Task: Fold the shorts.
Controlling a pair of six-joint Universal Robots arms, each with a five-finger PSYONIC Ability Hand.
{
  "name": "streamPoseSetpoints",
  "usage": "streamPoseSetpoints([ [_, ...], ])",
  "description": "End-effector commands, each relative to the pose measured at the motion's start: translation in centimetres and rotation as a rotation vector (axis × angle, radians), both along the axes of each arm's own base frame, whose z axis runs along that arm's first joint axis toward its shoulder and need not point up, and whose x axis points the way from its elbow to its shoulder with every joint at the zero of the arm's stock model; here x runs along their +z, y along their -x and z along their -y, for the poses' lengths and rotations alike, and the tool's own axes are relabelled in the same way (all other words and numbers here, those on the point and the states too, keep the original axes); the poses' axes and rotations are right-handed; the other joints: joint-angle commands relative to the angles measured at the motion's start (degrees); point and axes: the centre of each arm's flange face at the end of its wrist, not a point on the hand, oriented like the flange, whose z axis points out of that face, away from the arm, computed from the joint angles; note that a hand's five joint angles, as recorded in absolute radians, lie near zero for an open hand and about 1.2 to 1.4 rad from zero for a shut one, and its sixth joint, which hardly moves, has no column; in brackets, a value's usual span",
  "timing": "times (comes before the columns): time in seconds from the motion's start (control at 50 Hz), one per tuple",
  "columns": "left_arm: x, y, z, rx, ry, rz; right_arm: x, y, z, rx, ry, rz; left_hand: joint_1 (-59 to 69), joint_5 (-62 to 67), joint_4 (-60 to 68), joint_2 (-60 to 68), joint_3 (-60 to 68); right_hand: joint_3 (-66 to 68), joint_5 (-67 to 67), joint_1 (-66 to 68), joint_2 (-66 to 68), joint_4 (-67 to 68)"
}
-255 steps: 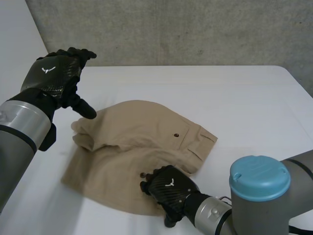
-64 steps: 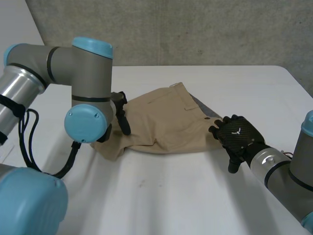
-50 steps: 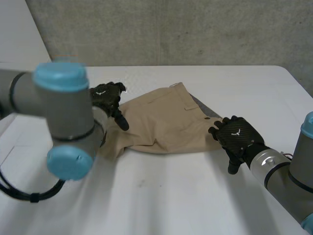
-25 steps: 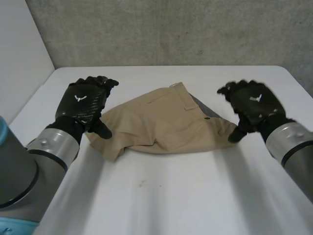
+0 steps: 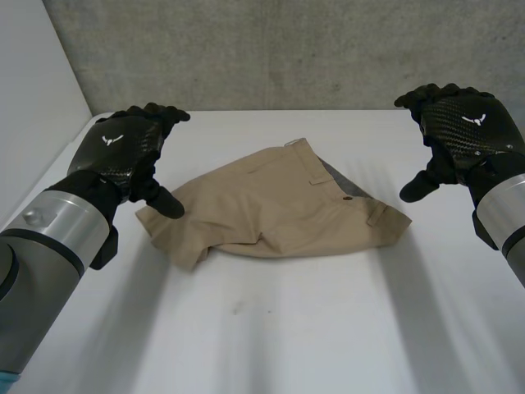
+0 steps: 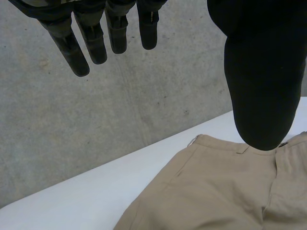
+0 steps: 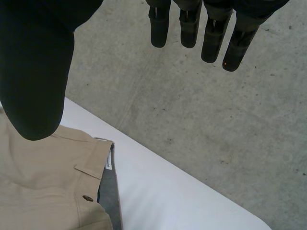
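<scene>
Your left hand (image 5: 123, 154) and right hand (image 5: 463, 131) both hover with fingers straight and thumbs spread wide, empty. The shorts (image 5: 275, 205) lie folded on the table (image 5: 287, 328), between the two thumbs and apart from every fingertip.

No legible text; white emblem on left hand (image 5: 123, 152), right hand (image 5: 463, 135).
</scene>
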Motion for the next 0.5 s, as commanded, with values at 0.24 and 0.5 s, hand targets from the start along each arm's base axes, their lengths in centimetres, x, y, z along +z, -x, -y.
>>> streamPoseSetpoints([
  [0.24, 6.9, 0.0, 2.7, -0.068, 0.188, -0.170, 2.6, -2.5, 1.0, 0.094, 0.001, 0.063, -2.6, -2.4, -2.4, -2.5, -2.8, -2.0, -3.0, -1.1, -2.2, -3.0],
  [0.5, 6.4, 0.8, 3.9, -0.069, 0.133, -0.154, 2.8, -2.8, 0.6, 0.114, -0.005, 0.049, -2.6, -2.4, -2.4, -2.5, -2.8, -2.0, -3.0, -1.1, -2.2, -3.0],
])
